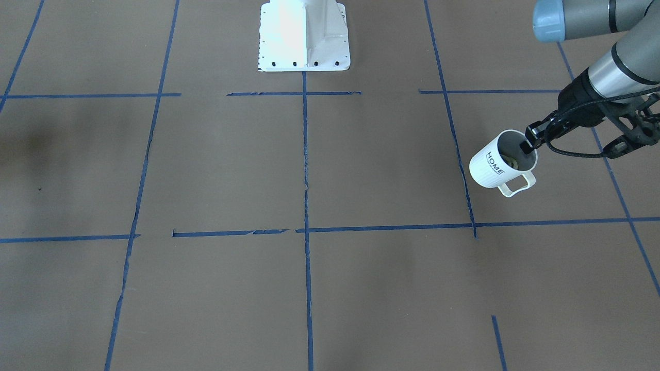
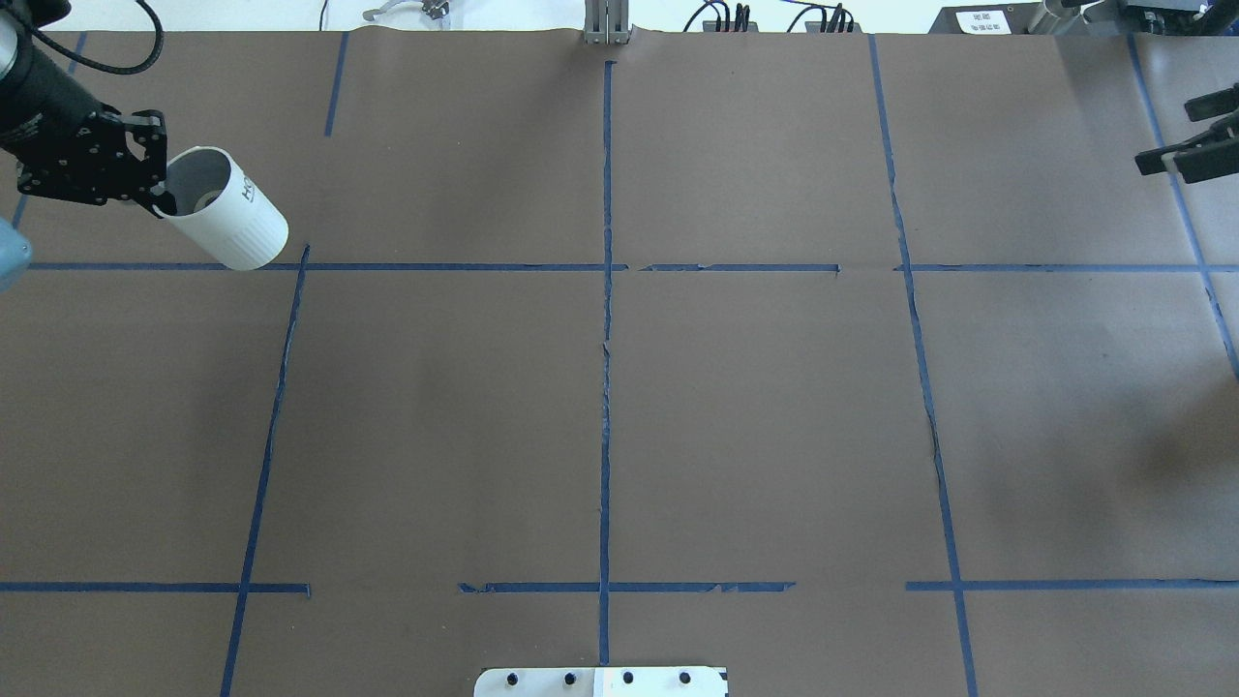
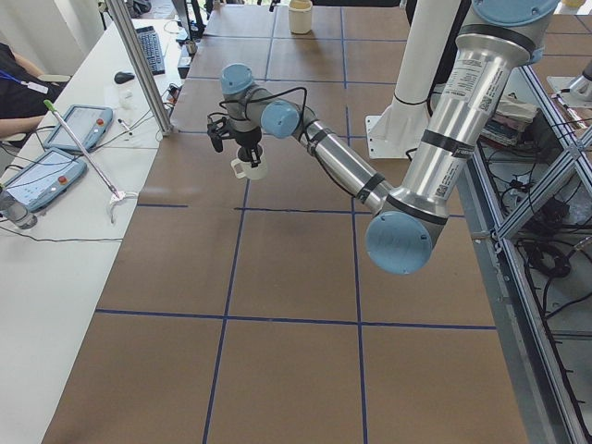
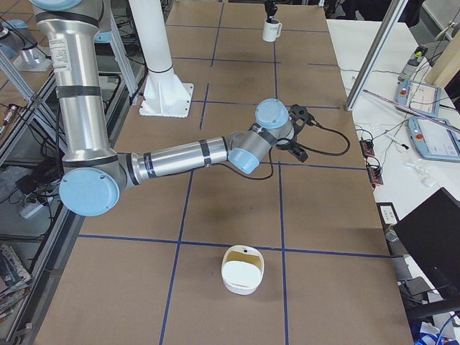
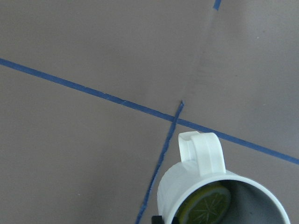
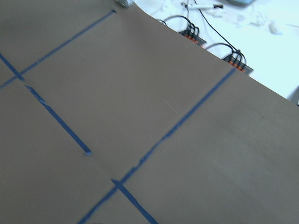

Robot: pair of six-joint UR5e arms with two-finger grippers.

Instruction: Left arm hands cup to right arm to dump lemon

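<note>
The white cup (image 1: 497, 165) with "HOME" lettering hangs tilted above the table, its handle (image 1: 518, 185) toward the operators' side. My left gripper (image 1: 530, 143) is shut on its rim, one finger inside the mouth. The cup (image 2: 232, 225) is at the far left in the overhead view. The left wrist view looks into the cup (image 5: 196, 154) at a yellow-green lemon slice (image 5: 205, 205) inside. My right gripper (image 2: 1195, 134) is far off at the table's other end, its two black fingers apart and holding nothing; it also shows in the exterior right view (image 4: 298, 133).
A cream round container (image 4: 243, 269) stands on the table near the right end. The white robot pedestal (image 1: 304, 36) stands at the robot's side, at the middle. Blue tape lines (image 2: 607, 339) grid the brown table. A side desk with tablets (image 3: 55, 157) and a metal post (image 3: 139, 65) flanks the operators' side.
</note>
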